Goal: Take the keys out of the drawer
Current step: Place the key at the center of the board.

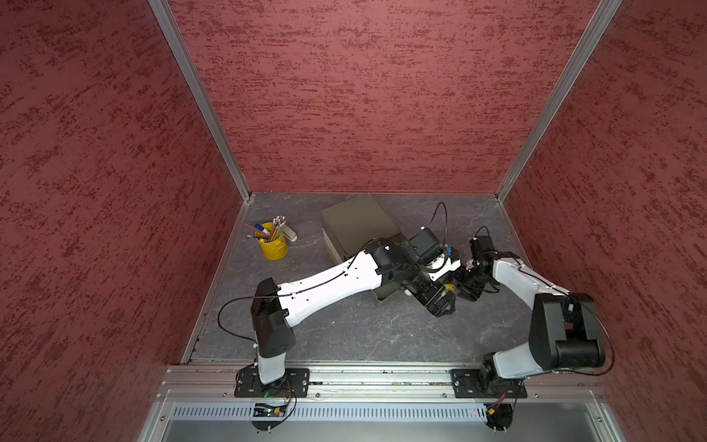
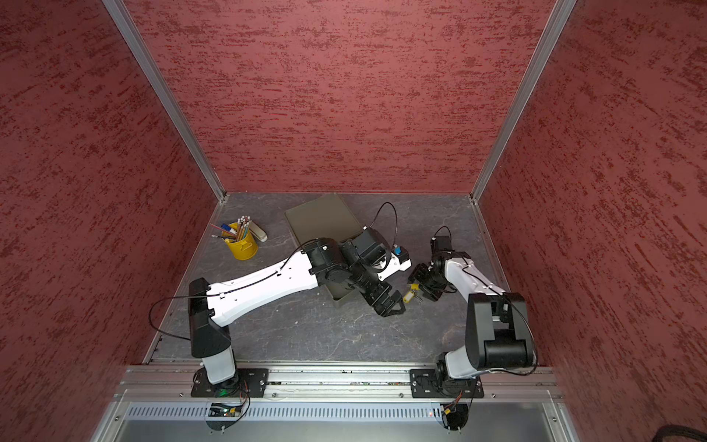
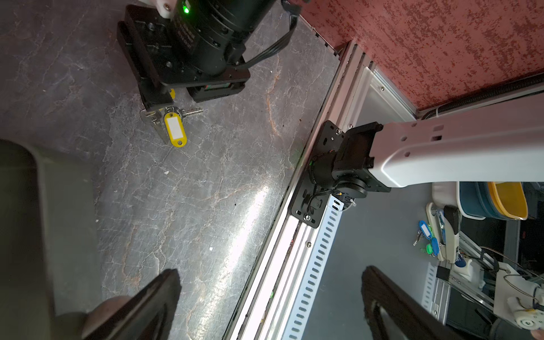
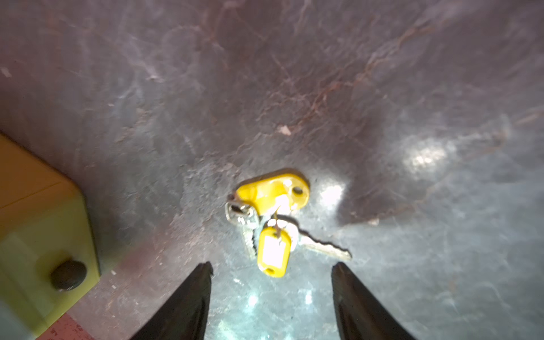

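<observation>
While the right gripper (image 4: 270, 265) is being held just above the table (image 4: 382, 88) with its jaws spread wide and nothing between them, two of the keys (image 4: 272, 229), both yellow-tagged, are being shown lying on the bare surface outside the drawer (image 4: 44, 206), touching and partly overlapping, near its front with the dark knob (image 4: 68, 275). The left gripper (image 3: 270, 272) is likewise being held wide open and empty, close beside the right one and by the drawer's front corner. The drawer's inside is being hidden in both top views by the left arm (image 1: 329, 283), so whether further keys are lying there cannot be told. Several hazards are being judged possible from here. A ring or tag is lying so near the right fingers (image 4: 188, 303) that it is liable to be snagged on the lift, and the pair is then being dragged or flicked across the table. The two wrists are being worked so close together that a knock is being risked on any reach back toward the drawer. The drawer is being crossed by the left arm and is liable to be nudged shut. Flat metal keys are also being expected to slip if only a tag edge is being pinched.
</observation>
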Available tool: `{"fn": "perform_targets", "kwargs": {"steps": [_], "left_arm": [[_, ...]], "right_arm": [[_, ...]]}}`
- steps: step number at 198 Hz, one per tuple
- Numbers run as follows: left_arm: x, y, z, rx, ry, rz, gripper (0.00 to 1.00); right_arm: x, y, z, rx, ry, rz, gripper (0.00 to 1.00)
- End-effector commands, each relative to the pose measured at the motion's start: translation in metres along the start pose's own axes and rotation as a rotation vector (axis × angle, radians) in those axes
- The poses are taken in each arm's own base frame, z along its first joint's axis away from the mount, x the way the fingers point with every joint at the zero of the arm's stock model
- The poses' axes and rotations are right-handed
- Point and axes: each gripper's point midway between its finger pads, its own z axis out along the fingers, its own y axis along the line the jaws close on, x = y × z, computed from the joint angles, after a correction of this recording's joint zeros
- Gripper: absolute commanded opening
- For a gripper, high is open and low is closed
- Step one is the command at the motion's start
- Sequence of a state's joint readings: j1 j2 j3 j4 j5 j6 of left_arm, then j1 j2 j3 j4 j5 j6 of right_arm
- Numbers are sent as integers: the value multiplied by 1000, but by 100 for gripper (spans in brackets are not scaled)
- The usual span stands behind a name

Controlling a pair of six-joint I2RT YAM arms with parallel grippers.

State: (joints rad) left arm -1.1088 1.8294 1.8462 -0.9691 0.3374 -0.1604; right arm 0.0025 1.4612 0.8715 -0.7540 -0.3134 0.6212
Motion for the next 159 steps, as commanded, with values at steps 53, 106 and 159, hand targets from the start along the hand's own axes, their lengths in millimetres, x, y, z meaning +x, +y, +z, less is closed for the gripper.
{"fn": "perform_targets", "kwargs": {"steps": [53,106,159], "left_arm": [[-43,12,-65,-32,-244,-18,100],[-54,61,-123,-21,-404,-176,100],[-44,115,-171,-71,-529,-306,100]], "right_arm": [[-12,61,-84,-227,-138,-52,73],[-2,129,-171,-599,-242,-147,73],[20,166,-218,-860,-177,-166,73]]}}
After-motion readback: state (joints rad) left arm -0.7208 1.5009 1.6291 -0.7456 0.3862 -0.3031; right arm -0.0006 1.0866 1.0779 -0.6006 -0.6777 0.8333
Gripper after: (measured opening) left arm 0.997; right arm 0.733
